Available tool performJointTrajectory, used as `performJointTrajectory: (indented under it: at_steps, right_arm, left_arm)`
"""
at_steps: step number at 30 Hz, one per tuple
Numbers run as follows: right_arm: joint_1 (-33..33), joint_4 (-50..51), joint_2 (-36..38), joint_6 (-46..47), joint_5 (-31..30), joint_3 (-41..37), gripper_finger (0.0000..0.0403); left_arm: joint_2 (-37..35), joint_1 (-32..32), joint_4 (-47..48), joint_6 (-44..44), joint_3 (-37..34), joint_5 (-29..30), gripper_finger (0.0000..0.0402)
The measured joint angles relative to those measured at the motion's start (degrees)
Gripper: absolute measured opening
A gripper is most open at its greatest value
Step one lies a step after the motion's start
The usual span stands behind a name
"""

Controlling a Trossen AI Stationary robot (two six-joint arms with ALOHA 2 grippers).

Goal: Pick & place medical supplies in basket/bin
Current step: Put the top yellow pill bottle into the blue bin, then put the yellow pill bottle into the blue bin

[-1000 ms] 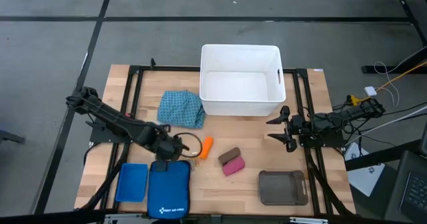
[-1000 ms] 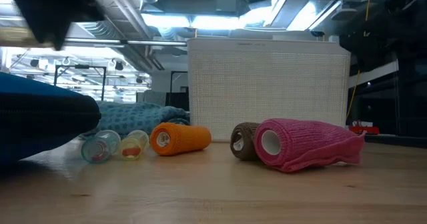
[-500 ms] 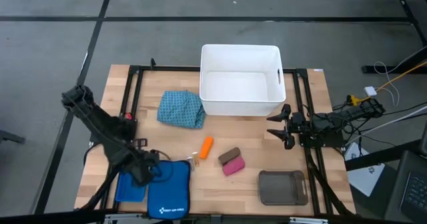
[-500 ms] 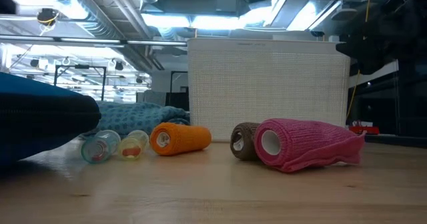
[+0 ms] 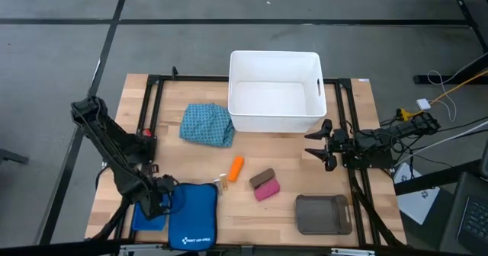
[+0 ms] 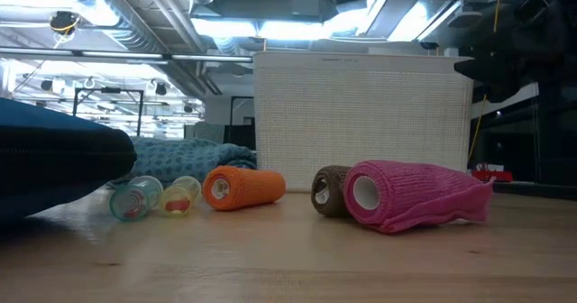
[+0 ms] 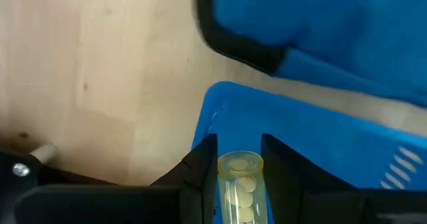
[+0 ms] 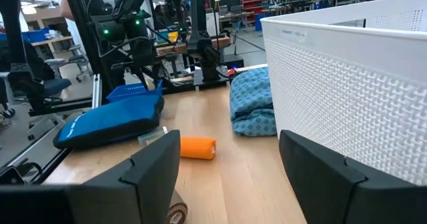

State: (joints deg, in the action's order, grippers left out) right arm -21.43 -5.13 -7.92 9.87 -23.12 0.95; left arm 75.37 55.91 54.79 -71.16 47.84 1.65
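My left gripper (image 5: pixel 156 203) hangs over the small blue tray (image 5: pixel 147 210) near the table's near left corner, shut on a yellowish vial (image 7: pixel 239 184) with pale tablets inside. My right gripper (image 5: pixel 324 145) waits open at the table's right side, in front of the white tub (image 5: pixel 276 92). The teal cloth bundle (image 5: pixel 207 124) lies left of the tub. The orange roll (image 5: pixel 236 166), two small vials (image 6: pixel 158 197), a brown roll (image 5: pixel 261 177) and the pink roll (image 5: pixel 267 189) lie on the table's middle. My left gripper pinches the yellowish vial by its body (image 7: pixel 238 194) between the two fingers (image 7: pixel 205 167). The vial lies along the fingers, with its round end (image 7: pixel 239 163) toward the fingertips. The fingers point down from above, over the blue tray (image 7: pixel 320 137).
A large blue zip pouch (image 5: pixel 192 216) lies right of the blue tray, close to my left gripper. A grey tray (image 5: pixel 323 213) sits at the near right. A black frame runs along the table's left and right sides. Bare wood lies between the pouch and the grey tray.
My left gripper has swung from beside the orange roll and the vials toward the table's near left corner, passing over the blue pouch, and now hangs over the blue tray. The things on the table have not moved.
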Motion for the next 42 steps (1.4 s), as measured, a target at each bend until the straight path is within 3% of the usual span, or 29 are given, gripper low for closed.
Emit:
performJointTrajectory:
  at_steps: [5,17,25,30,34,42]
  right_arm:
    - [0.0,0.03,0.01,-0.91,-0.02,0.0,0.0255]
    - [0.0,0.02,0.0,-1.33,0.0,0.0,0.0255]
    - [0.0,0.02,0.0,-1.07,0.0,0.0,0.0255]
    - [0.0,0.02,0.01,-0.66,0.03,0.0,0.0255]
    - [0.0,0.02,0.01,-1.19,0.01,0.0,0.0255]
    - [0.0,0.0,0.0,-1.0,0.03,0.0,0.0255]
  left_arm:
    - [0.0,-0.12,0.61,-4.23,-0.7,0.7,0.011]
    - [-0.42,-0.13,1.01,-5.31,-0.43,1.23,0.0222]
    - [-1.88,-0.77,6.35,0.31,7.35,13.53,0.0223]
    - [-1.88,-5.27,8.67,11.18,11.46,21.69,0.0218]
    - [-1.6,-12.43,8.85,24.84,11.66,23.63,0.0215]
    - [3.07,-26.68,2.56,65.9,11.67,25.9,0.0214]
